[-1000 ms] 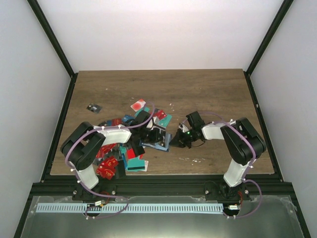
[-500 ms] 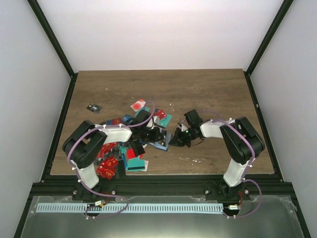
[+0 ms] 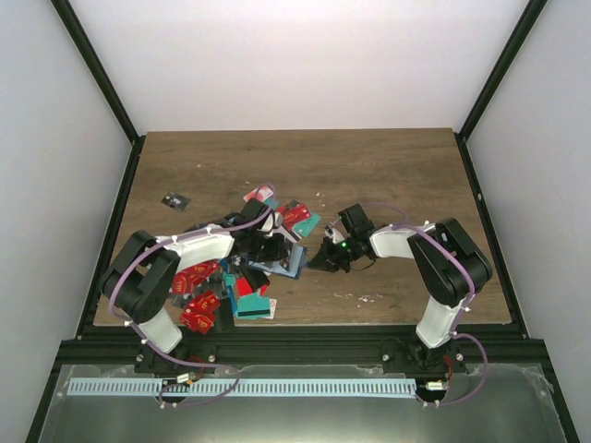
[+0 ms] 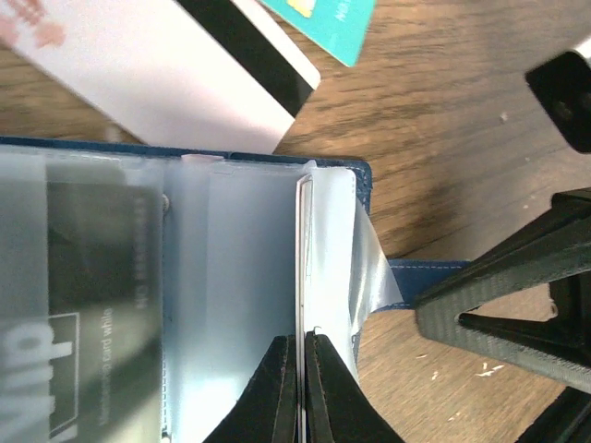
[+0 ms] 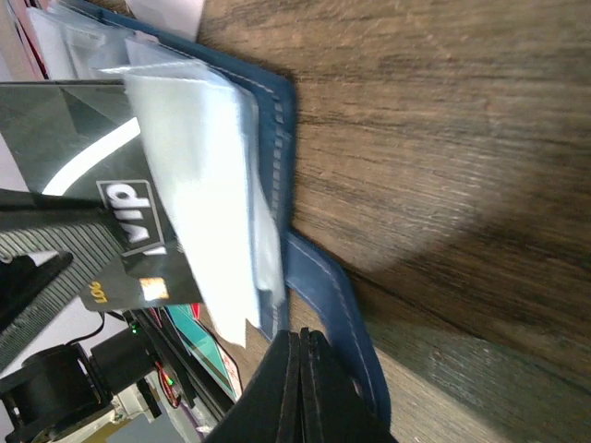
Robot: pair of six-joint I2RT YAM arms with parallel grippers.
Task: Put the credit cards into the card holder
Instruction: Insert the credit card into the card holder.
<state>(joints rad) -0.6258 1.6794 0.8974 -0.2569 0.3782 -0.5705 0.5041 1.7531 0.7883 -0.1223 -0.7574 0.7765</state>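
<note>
— Many credit cards point(image 3: 199, 312) crowd the near left of the worktop point(image 3: 406, 175), red, teal and black, heaped around the left arm. What lies next to the card holder point(image 3: 288, 266)?

— A white card with a black stripe point(image 4: 175, 69) meets its blue edge, and a teal card point(image 4: 323, 20) lies just beyond that. A small black item point(image 3: 173, 200) sits well apart at the far left.

— Where is the holder?

— It lies open at mid-worktop between both arms. Its clear sleeves point(image 5: 203, 185) are fanned, with a black card point(image 5: 65, 129) in one. From above, the left arm hides part of it.

— And the arms?

— Both reach low and inward, elbows bent. The left end effector point(image 4: 299, 343) is pinched narrow on a black card standing on edge. The right end effector point(image 5: 300, 340) is closed beside the blue clasp tab point(image 5: 321, 277).
</note>
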